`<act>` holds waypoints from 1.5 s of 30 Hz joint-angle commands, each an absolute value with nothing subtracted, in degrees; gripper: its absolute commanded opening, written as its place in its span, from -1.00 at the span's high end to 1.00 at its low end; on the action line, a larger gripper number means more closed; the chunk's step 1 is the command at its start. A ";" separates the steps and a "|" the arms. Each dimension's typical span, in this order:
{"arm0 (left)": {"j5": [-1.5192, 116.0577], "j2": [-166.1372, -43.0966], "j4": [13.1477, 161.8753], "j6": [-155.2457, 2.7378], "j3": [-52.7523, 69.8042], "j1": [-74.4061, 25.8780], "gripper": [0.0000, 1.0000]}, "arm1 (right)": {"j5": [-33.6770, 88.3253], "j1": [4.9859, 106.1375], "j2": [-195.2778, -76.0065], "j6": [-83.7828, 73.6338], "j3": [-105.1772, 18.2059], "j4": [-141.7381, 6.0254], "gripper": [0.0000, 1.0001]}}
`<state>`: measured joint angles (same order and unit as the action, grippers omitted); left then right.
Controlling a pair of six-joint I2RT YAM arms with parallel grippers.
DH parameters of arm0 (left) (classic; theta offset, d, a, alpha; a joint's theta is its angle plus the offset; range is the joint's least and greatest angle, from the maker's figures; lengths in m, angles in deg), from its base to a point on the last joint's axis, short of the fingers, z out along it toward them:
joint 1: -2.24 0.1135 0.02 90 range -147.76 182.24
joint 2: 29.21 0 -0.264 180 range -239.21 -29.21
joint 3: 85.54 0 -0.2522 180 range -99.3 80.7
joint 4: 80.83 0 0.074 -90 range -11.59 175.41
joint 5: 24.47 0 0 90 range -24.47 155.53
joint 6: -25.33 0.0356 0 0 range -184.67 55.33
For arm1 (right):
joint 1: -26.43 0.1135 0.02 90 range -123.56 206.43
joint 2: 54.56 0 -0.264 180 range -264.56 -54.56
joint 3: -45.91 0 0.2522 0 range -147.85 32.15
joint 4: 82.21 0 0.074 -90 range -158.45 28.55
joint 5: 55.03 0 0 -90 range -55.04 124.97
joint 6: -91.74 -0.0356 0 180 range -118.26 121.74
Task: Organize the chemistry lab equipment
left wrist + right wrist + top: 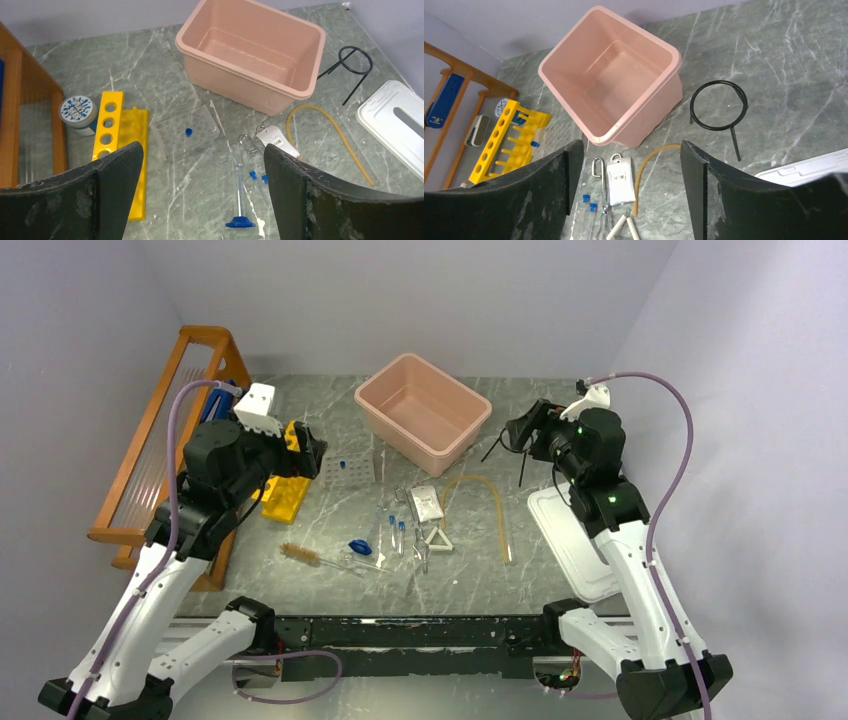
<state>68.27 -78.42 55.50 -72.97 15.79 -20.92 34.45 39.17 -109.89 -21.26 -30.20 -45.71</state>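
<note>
The lab equipment lies spread over the grey table. Blue-capped tubes (397,530), metal tongs (415,540), a white triangle (437,538) and a brown brush (300,555) sit near the middle. Tan tubing (490,500) curves to their right, and a black wire tripod (735,144) stands beyond it. The yellow tube rack (285,490) lies at the left. My left gripper (202,146) hovers open above the rack (112,135). My right gripper (630,145) hangs open near the tripod, holding nothing.
An empty pink tub (423,410) stands at the back centre. The white lid (570,540) lies at the right. A wooden rack (160,440) lines the left edge. A clear tube tray (187,132), a blue-based cylinder (240,200) and a white packet (620,180) also lie here.
</note>
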 commanded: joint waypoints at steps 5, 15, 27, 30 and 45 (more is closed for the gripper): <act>62.20 -73.44 62.35 -74.92 19.25 -19.35 -0.93 | 34.00 40.60 -108.23 -22.95 -27.28 -49.86 -0.60; 62.46 -67.77 61.06 -81.03 23.14 -19.07 -0.94 | 29.00 40.86 -111.28 -25.54 -29.71 -38.37 -0.57; 49.87 -62.03 63.06 -87.59 34.02 -18.95 -0.94 | 33.76 41.10 -107.65 -28.29 -19.31 -21.22 -0.17; 45.39 -62.51 64.84 -89.27 35.64 -18.95 -0.94 | 38.35 41.12 -108.32 -30.39 -16.12 -20.44 -0.15; 39.03 -72.33 70.91 -89.83 39.47 -19.03 -0.83 | 42.44 42.51 -126.52 -30.94 -7.40 -42.50 -0.01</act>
<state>41.76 -71.91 67.85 -90.06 39.13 -19.37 41.25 41.31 -123.51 -31.71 -7.36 -35.90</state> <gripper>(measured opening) 0.917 0.512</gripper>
